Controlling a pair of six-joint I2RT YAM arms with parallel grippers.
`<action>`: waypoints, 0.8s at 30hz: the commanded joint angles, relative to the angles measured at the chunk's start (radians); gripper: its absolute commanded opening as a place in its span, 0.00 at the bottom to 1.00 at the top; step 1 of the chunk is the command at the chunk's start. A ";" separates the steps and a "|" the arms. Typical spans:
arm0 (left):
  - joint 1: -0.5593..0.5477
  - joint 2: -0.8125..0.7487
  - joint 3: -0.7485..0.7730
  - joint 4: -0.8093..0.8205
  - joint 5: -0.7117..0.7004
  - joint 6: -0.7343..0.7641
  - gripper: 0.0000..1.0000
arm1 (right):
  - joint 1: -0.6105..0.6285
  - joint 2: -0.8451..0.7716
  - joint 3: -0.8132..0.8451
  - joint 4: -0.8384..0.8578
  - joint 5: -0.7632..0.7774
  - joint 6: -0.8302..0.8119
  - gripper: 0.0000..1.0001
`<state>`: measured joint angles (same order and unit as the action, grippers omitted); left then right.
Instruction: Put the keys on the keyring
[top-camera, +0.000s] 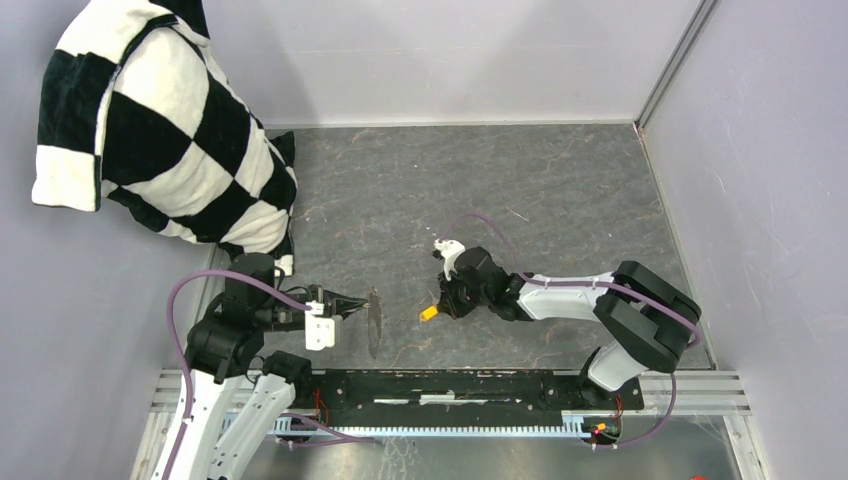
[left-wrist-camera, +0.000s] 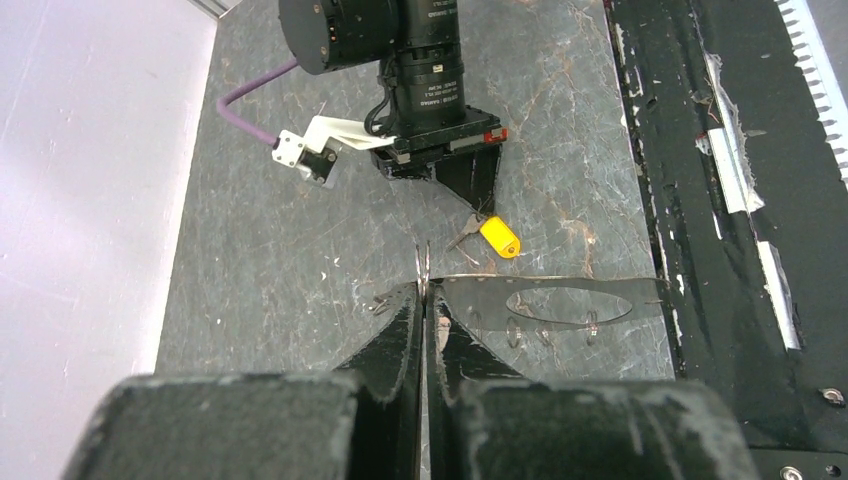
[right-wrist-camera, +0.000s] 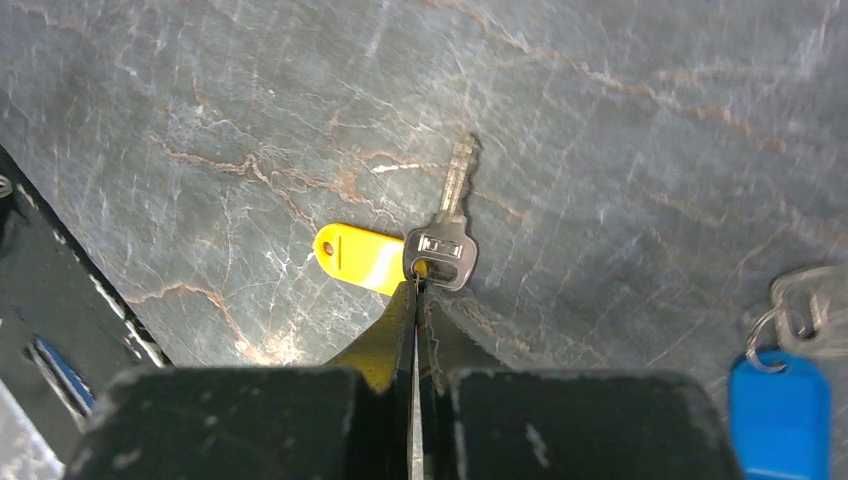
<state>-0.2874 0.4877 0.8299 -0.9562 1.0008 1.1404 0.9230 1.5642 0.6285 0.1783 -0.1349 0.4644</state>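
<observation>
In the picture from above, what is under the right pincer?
The yellow key tag and the key's metal blade stick out from under the right pincer in that view.

Bright, even light, soft shadows; the close jaws seem blurred.

1 camera hangs high above the near edge of the table (top-camera: 560, 190), looking steeply down over all of it as far as the far wall (top-camera: 450, 60). The left wrist camera rides well above the table behind the left gripper (left-wrist-camera: 422, 292), facing right past the keyring (left-wrist-camera: 422, 264) towards the right arm (left-wrist-camera: 420, 70), while the right wrist camera sits very close over the surface behind the right gripper (right-wrist-camera: 415, 288), looking down. All 3 share the yellow key (top-camera: 429, 313) and the grey patch around it.
</observation>
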 joint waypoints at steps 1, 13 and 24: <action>0.001 -0.005 0.008 0.002 0.036 0.039 0.02 | 0.005 -0.031 0.084 -0.026 -0.055 -0.243 0.00; 0.001 0.020 0.018 0.003 0.061 -0.006 0.02 | 0.007 -0.108 0.094 -0.138 -0.250 -0.576 0.04; 0.001 0.038 0.041 0.002 0.064 -0.010 0.02 | 0.010 0.098 0.335 -0.494 -0.247 -0.768 0.20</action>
<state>-0.2874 0.5167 0.8330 -0.9642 1.0267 1.1427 0.9276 1.6772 0.9096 -0.2188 -0.3820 -0.2138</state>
